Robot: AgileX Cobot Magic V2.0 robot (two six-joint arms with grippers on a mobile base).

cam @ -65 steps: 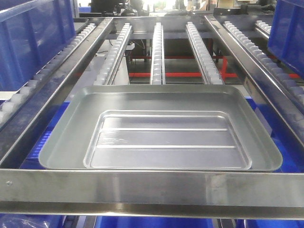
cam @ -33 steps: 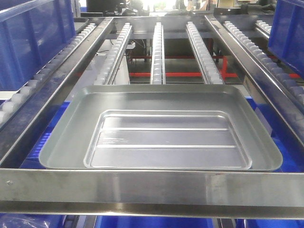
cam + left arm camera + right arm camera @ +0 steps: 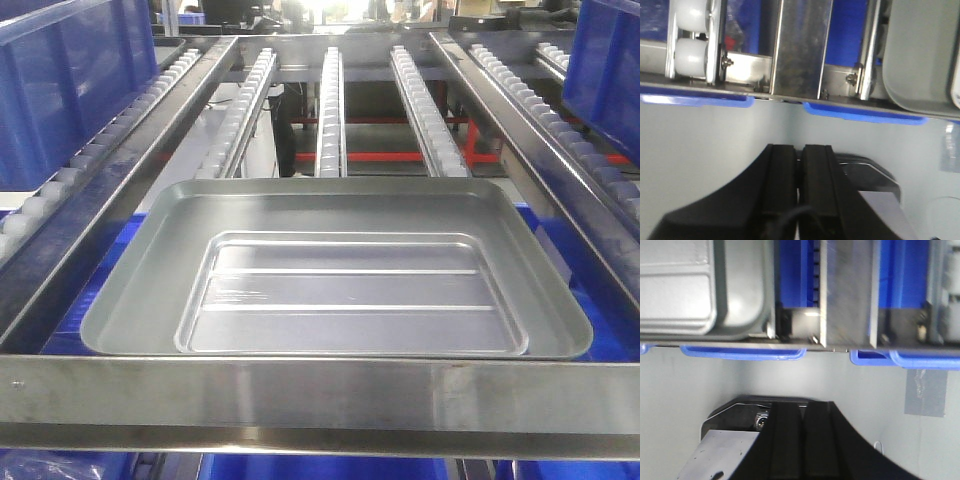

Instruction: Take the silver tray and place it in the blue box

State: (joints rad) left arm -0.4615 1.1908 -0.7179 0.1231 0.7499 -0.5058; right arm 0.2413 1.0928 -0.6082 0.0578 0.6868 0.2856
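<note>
The silver tray (image 3: 335,270) lies flat on the roller rack, its near rim just behind the front steel crossbar (image 3: 320,400). Blue box walls (image 3: 95,290) show beneath the tray on both sides. Neither gripper appears in the front view. In the left wrist view my left gripper (image 3: 800,150) is shut and holds nothing, low in front of the rack, with a tray corner (image 3: 920,55) up to its right. My right gripper (image 3: 801,407) is likewise shut on nothing, the tray (image 3: 700,285) up to its left. Blue box rims (image 3: 865,112) (image 3: 742,352) jut out under the rack.
Roller rails (image 3: 330,100) run back from the tray. Tall blue bins stand on the side lanes at left (image 3: 70,80) and right (image 3: 605,60). Steel side rails (image 3: 520,130) border the tray lane. Grey floor (image 3: 700,150) lies below both grippers.
The tray stays put on the rack. The front view has shifted very slightly, and a dark shape now shows behind the rollers at the back left.
</note>
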